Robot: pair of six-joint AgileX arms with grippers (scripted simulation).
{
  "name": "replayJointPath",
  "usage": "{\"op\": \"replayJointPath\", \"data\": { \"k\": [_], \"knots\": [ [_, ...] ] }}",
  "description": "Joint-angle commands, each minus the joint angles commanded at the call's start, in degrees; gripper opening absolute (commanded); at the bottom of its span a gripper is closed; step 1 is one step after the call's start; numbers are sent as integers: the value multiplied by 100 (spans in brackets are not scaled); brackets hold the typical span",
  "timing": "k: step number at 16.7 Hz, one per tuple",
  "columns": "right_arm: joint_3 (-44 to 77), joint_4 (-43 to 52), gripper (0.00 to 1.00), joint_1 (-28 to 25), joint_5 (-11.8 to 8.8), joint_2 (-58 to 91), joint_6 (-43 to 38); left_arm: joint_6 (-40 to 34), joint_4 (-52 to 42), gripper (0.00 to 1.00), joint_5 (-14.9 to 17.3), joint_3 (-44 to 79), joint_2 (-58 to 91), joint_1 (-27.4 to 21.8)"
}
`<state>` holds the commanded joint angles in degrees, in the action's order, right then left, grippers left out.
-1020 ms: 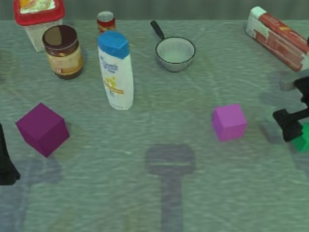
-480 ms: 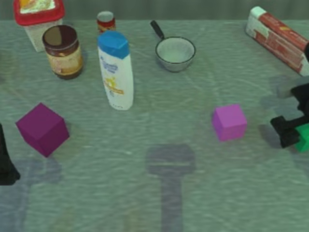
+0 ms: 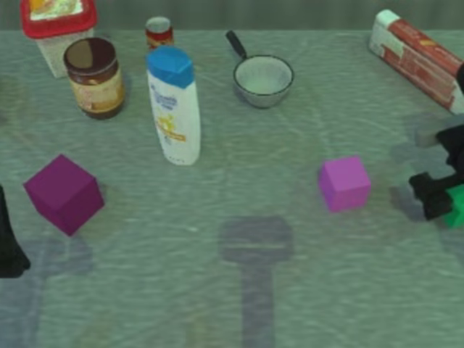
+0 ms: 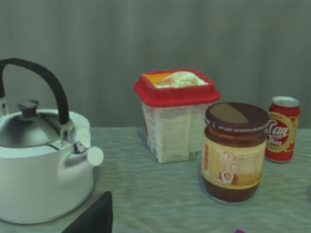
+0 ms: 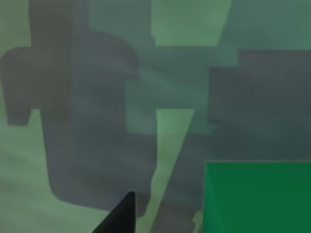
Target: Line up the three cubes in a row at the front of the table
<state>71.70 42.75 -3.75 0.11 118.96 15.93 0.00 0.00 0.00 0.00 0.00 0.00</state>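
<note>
Green, the small cube point(image 3: 457, 206) sits at the far right edge of the top frame, touching the right hand point(image 3: 441, 196); whether that hand is open or closed I cannot tell. Its wrist view shows the cube's face point(image 5: 257, 196) just beside one dark finger point(image 5: 119, 218). On the grey-green worktop point(image 3: 239, 290), the pink cube point(image 3: 344, 183) lies right of centre and the dark purple cube point(image 3: 64, 193) at the left. At the lower left edge, the left hand point(image 3: 9, 246) is parked, grip unreadable.

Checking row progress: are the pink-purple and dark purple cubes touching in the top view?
No. The pinkish-purple cube sits right of centre, while the dark magenta-purple cube sits far left with bare table between them.
</note>
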Motion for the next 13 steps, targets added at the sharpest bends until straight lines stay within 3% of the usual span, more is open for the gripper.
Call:
{"op": "replayJointPath", "data": {
  "k": [4,13],
  "knots": [
    [0,0,2,0,0,0,0,0,0,100,0,0,0,0],
    [72,105,0,6,-52,-214,-39,0,0,100,0,0,0,0]
  ]
}}
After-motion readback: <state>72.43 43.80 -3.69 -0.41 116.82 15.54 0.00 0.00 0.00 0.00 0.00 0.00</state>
